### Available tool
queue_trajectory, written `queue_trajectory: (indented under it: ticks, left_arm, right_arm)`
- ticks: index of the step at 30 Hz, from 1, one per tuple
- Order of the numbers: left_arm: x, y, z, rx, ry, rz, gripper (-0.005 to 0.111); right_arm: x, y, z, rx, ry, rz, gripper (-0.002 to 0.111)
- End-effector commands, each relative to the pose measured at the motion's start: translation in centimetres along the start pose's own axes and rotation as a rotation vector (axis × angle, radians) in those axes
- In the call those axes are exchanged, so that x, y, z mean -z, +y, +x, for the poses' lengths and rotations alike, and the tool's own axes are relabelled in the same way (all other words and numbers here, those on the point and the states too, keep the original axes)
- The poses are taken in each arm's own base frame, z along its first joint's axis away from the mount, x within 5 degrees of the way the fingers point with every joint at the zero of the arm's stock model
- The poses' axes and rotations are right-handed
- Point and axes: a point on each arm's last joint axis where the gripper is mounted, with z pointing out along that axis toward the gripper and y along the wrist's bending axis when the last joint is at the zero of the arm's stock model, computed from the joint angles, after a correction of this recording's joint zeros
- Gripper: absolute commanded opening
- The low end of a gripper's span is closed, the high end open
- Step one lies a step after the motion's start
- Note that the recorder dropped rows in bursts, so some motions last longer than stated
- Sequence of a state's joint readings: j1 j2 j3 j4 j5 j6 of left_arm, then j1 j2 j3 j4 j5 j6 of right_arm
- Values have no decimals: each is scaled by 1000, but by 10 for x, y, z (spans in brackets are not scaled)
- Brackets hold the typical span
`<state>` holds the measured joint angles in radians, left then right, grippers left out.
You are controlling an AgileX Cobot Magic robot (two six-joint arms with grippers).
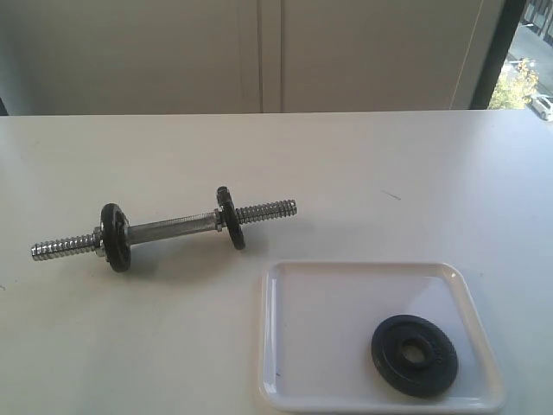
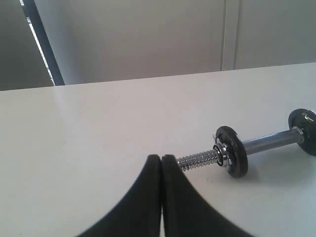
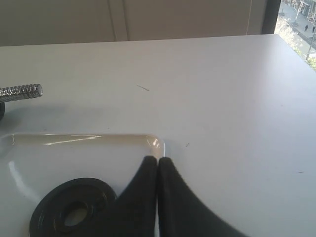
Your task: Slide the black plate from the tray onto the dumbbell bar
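Note:
The black plate (image 1: 415,355) (image 3: 73,212) lies flat in the white tray (image 1: 328,294) (image 3: 98,140), near its front right corner. The chrome dumbbell bar (image 1: 168,227) (image 2: 269,140) rests on the table left of the tray, with two smaller black discs (image 1: 114,236) (image 1: 230,218) standing on it. Neither arm shows in the exterior view. In the left wrist view my left gripper (image 2: 161,158) is shut and empty, held high above the table, well away from the bar's threaded end (image 2: 199,160). My right gripper (image 3: 157,160) is shut and empty held above the table in front of the tray.
The white table (image 1: 389,164) runs back to a pale wall. A window strip (image 1: 527,60) shows at the far right. The bar's other threaded end (image 1: 268,210) (image 3: 20,91) points toward the tray.

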<state>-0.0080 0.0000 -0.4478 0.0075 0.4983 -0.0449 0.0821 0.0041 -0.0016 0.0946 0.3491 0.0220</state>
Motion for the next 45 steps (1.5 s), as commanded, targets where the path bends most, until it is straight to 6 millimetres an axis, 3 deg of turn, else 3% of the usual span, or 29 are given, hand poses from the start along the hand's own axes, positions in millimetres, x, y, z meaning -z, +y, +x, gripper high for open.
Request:
queue_trajectory:
  ticks: [1,12,18,22,30,33,45]
  left_arm:
    - [1,0,-2,1,-9,3,0]
    - [1,0,-3,1,-21,2,0]
    - [2,1,-13,46,-133,-2,0]
    - [-17,2,-14,170,-24,3,0]
    - [-61,3,-14,85,289,12,0]
    - [-70,3,-18,65,292,15,0]
    - [-75,1,-23,64,242,35,0]
  right_arm:
    - [0,0,0,1,-9,-8,0]
    - [0,0,0,1,-9,-8,0]
    - [0,0,0,1,-9,-8,0]
    - [0,0,0,1,-9,-8,0]
    - [0,0,0,1,-9,-8,0]
    - [0,0,0,1,-9,-8,0]
    - [0,0,0,-18,-9,-7,0]
